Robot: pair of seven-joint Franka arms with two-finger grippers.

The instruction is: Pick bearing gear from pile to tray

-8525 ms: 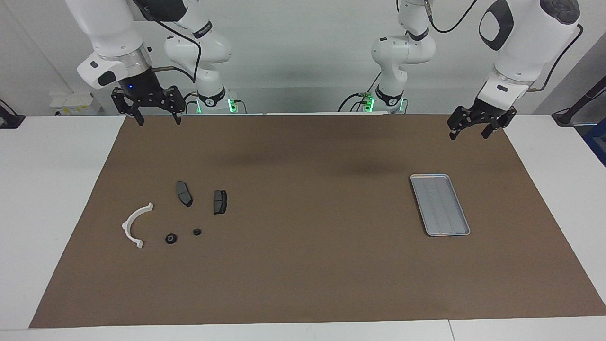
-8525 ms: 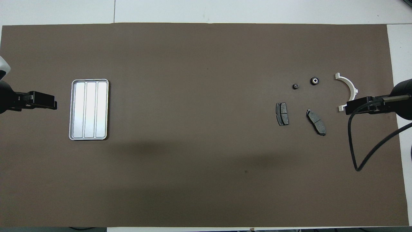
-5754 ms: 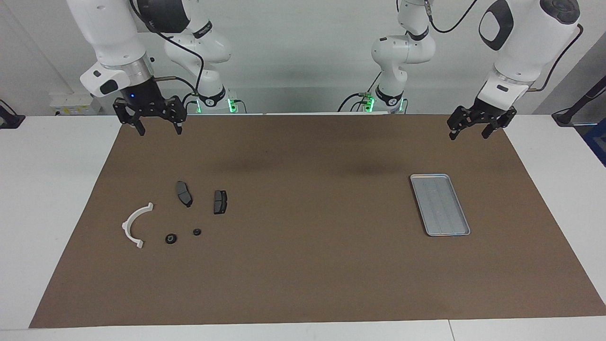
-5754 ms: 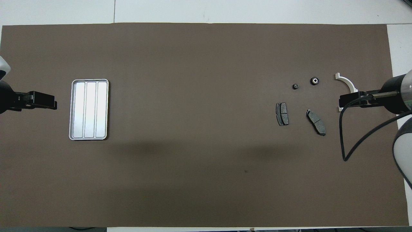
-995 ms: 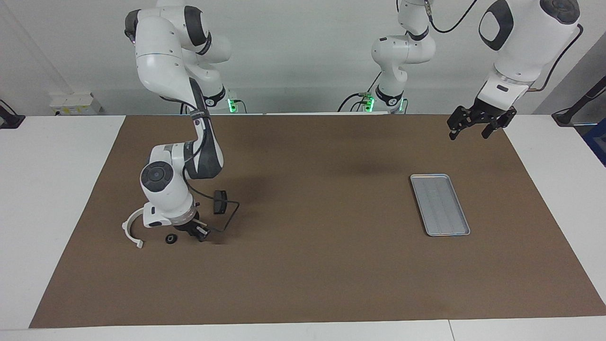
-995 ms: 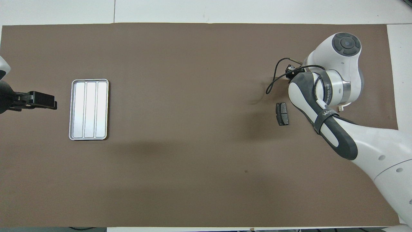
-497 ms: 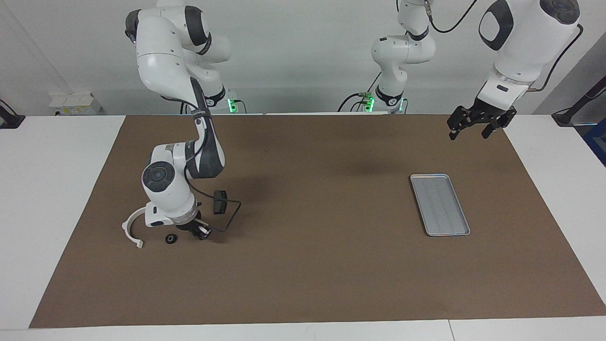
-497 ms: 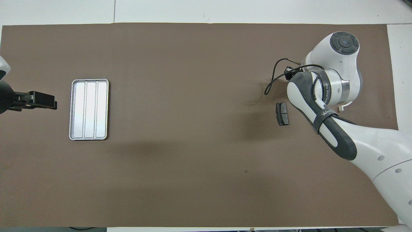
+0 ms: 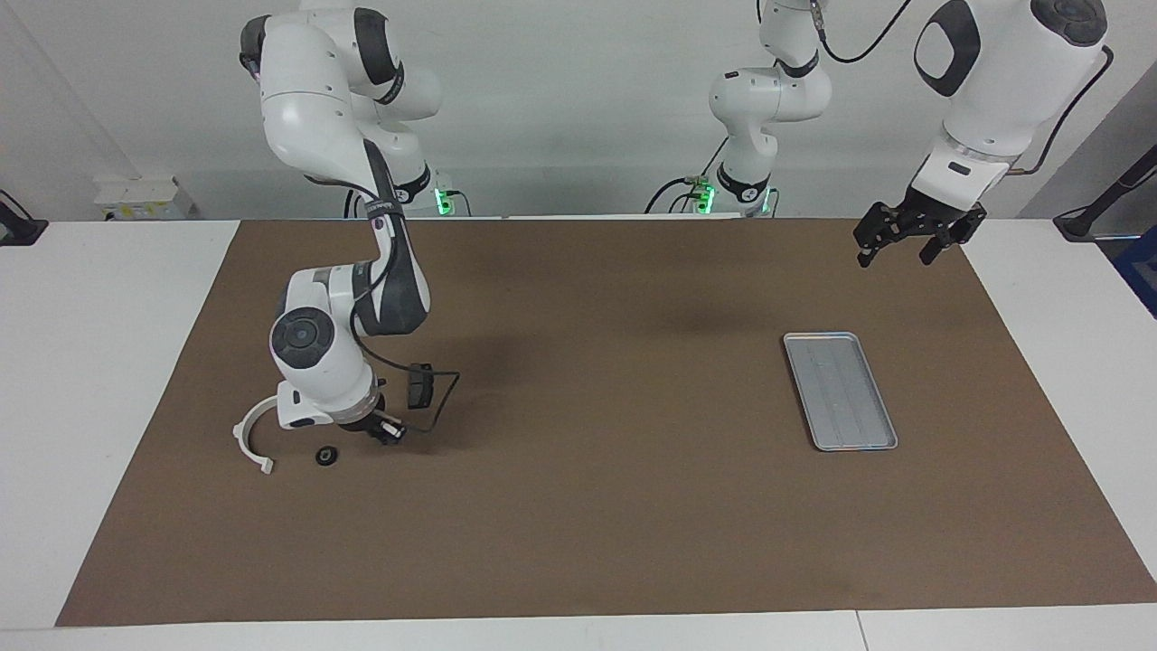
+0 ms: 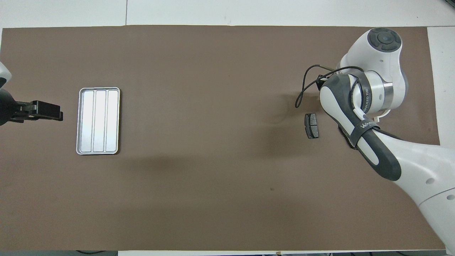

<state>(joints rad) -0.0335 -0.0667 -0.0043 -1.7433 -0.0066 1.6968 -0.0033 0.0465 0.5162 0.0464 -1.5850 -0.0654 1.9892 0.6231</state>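
Black right tool (image 9: 387,434) low among the pile, beside black ring (image 9: 326,456); grip state unreadable. Pick stage; next, carry to tray (image 9: 840,391). Left tool (image 9: 908,240) waits open, empty.

The tray (image 9: 841,391) looks like shiny ribbed metal; the arc (image 9: 250,437) like smooth white plastic; the mat (image 9: 597,506) like matt brown paper.
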